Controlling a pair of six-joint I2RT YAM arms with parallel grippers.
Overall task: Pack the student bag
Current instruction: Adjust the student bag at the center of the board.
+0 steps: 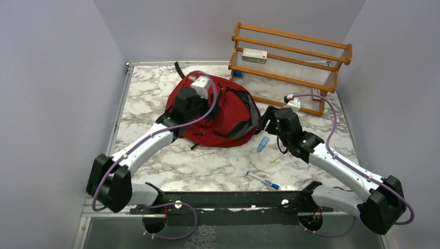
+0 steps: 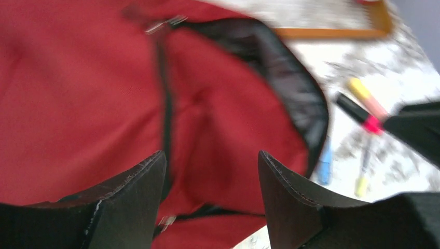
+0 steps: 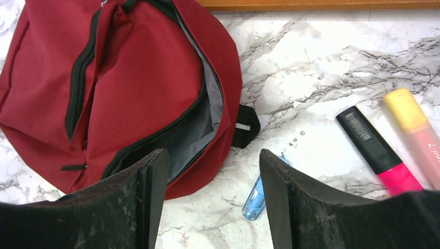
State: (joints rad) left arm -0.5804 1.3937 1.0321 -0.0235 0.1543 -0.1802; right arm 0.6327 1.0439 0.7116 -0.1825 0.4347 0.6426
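Student bag unzipped, left end effector released above it, right end effector released beside it

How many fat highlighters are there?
2: a black-and-pink highlighter and a yellow-and-pink highlighter, side by side on the table right of the student bag. Others may be hidden inside it.

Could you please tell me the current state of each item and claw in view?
student bag: unzipped, main compartment gaping, grey lining showing.
left claw: open, empty, over the bag.
right claw: open, empty, near the bag's opening.
pink highlighter: lying flat on the table.
small blue item: lying flat beside the bag.
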